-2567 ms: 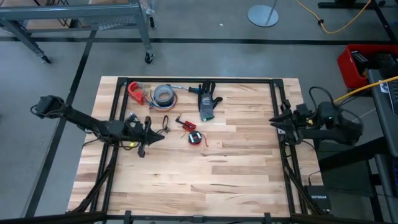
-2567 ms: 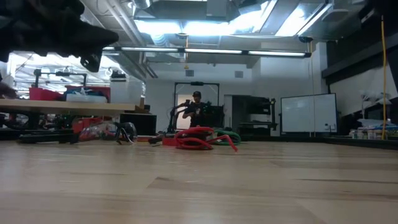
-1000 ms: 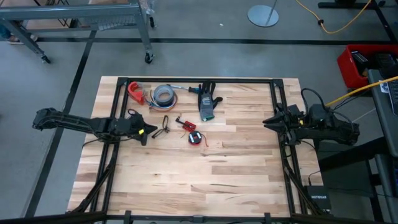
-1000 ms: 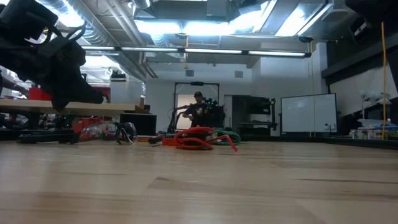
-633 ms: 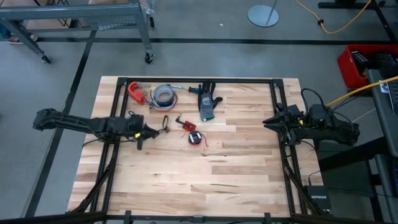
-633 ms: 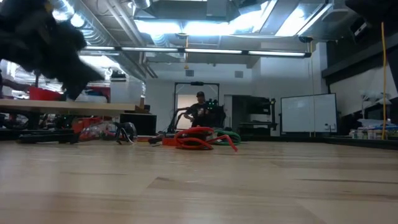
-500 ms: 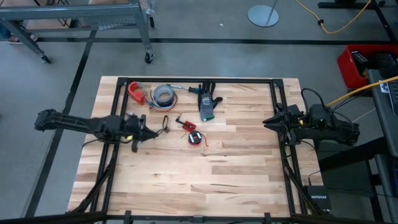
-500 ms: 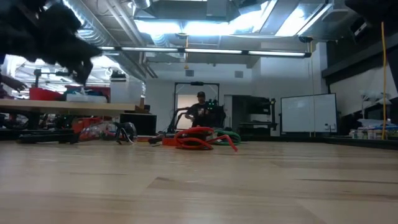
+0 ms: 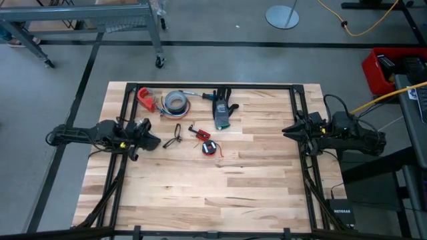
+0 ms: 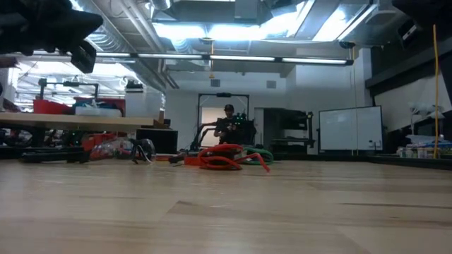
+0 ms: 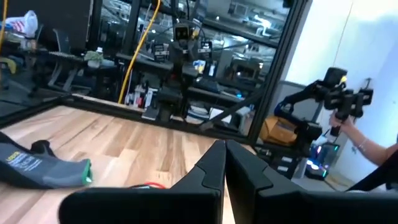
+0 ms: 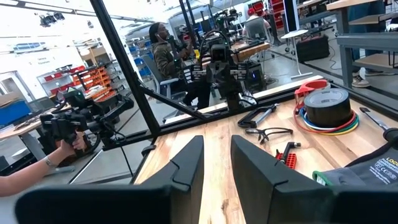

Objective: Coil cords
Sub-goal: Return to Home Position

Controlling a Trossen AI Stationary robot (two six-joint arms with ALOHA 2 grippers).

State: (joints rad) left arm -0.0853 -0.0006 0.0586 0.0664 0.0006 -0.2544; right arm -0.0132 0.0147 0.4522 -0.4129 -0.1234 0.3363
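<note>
The cords lie flat on the table between the arms: a thin black lead (image 9: 175,137), a small red-and-black connector piece (image 9: 197,133) and a small red-and-black coil (image 9: 209,148). The low view shows the red coil (image 10: 226,156) far off. My left gripper (image 9: 152,141) hangs shut above the table's left side, pointing level at the cords and touching nothing; its shut fingers (image 11: 224,171) show in the wrist view. My right gripper (image 9: 285,130) waits open at the right edge, fingers apart (image 12: 216,158), holding nothing.
At the far edge lie a grey tape roll (image 9: 175,101), a red clamp (image 9: 145,97) and a grey-black glove (image 9: 222,112). A black frame (image 9: 293,90) borders the table. The near half of the tabletop (image 9: 213,193) is bare wood. A person shows in the room behind.
My left gripper has drawn back toward the table's left edge and risen, still pointing about level. It has stayed shut. The cords lie where they were.
</note>
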